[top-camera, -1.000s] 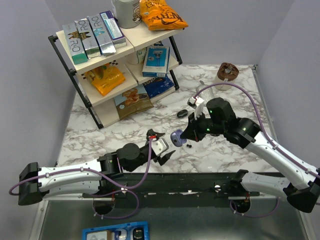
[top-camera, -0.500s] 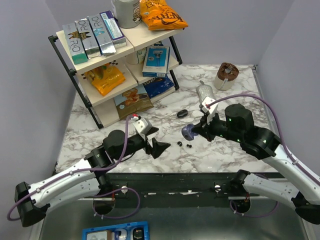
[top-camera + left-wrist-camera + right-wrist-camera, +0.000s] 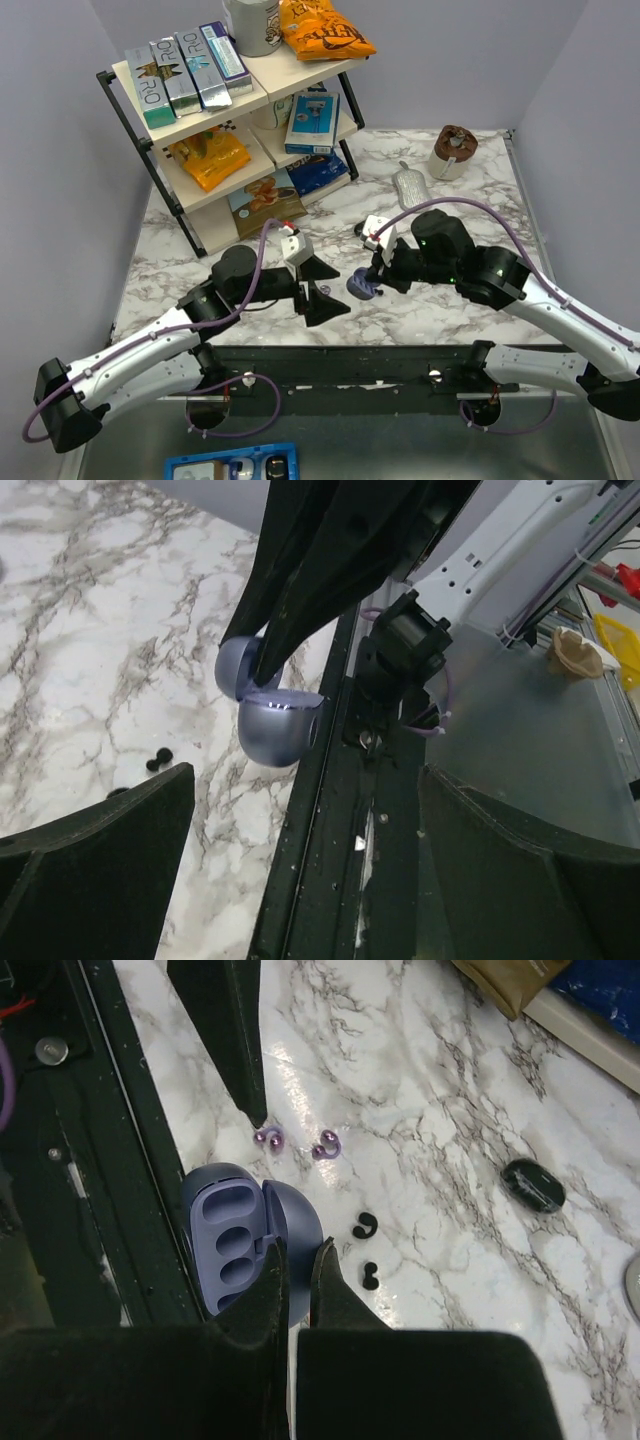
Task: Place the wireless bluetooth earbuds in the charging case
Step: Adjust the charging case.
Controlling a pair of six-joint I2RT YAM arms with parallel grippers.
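Looking at the charging case (image 3: 228, 1245) first: it's flipped open, and the hollows in its base are bare, no buds seated in them. The right gripper (image 3: 297, 1272) has it pinched, fingers clamped on the lid side near the hinge. From the left wrist view the case looks held up off the marble table (image 3: 450, 1090), right over its near edge by the black rail (image 3: 130, 1160).

Both purple earbuds (image 3: 270, 1138) lie loose on the marble, side by side, just past the case and not touching it or the right gripper. One fingertip of the left gripper (image 3: 342, 292) points down just beside them. That gripper is spread wide, holding nothing, with the case between its fingers in its own camera.

Two small black earbuds sit close to the case's lid. A black pebble-shaped thing (image 3: 533, 1185) lies further out.

Off to the far left, the shelf rack (image 3: 215, 118) holds boxes and snack bags.
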